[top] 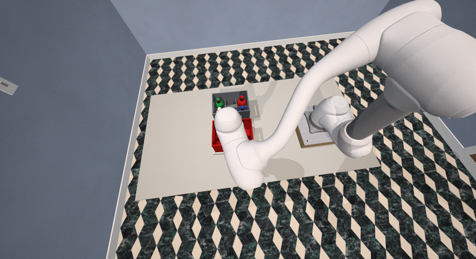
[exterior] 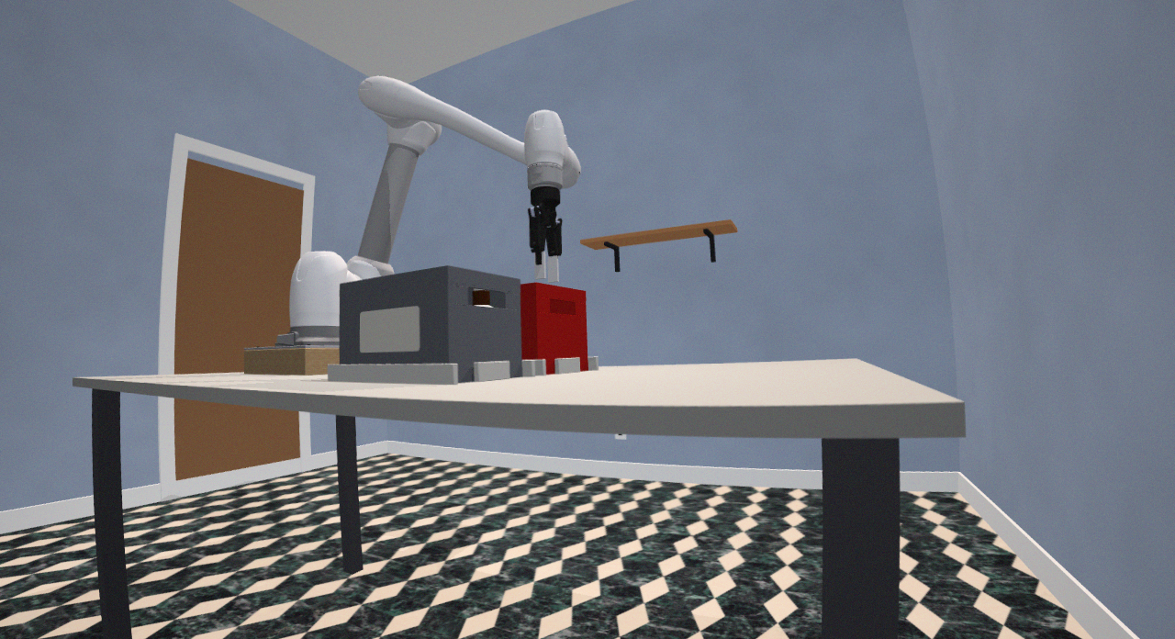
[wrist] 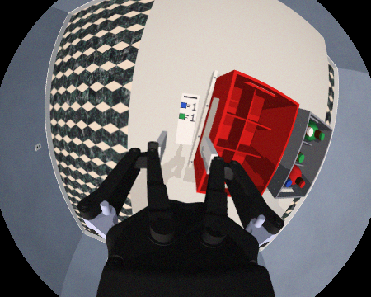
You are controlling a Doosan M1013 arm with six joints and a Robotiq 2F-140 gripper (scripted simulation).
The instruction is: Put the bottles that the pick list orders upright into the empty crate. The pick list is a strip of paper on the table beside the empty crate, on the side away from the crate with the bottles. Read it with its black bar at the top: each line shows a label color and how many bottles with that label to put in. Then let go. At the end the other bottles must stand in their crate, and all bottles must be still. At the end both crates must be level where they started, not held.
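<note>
Hanging high beside the red crate [exterior: 553,323], my gripper [exterior: 548,265] points straight down at the table [exterior: 739,388]. My jaws stand partly apart, at a middle width, and nothing is between them. In the exterior view my pale fingertips [exterior: 554,267] appear just over the top edge of the red crate, not touching it.

In the wrist view I see into the red crate [wrist: 246,127]: its dividers make several compartments, and no bottle stands in them. Directly beside it stands the grey crate [wrist: 309,154], which holds the bottles. From the top I can see a green-capped bottle [top: 218,102] at one end, a red-capped bottle [top: 241,100] at the other end, and a small blue cap [top: 242,108] near the red one. My wrist covers part of this crate, so I cannot count all bottles.

The pick list [wrist: 187,118] lies flat on the table beside the red crate, on the side away from the grey crate. It shows a blue square with a 1 and below it a green square with a 1.
</note>
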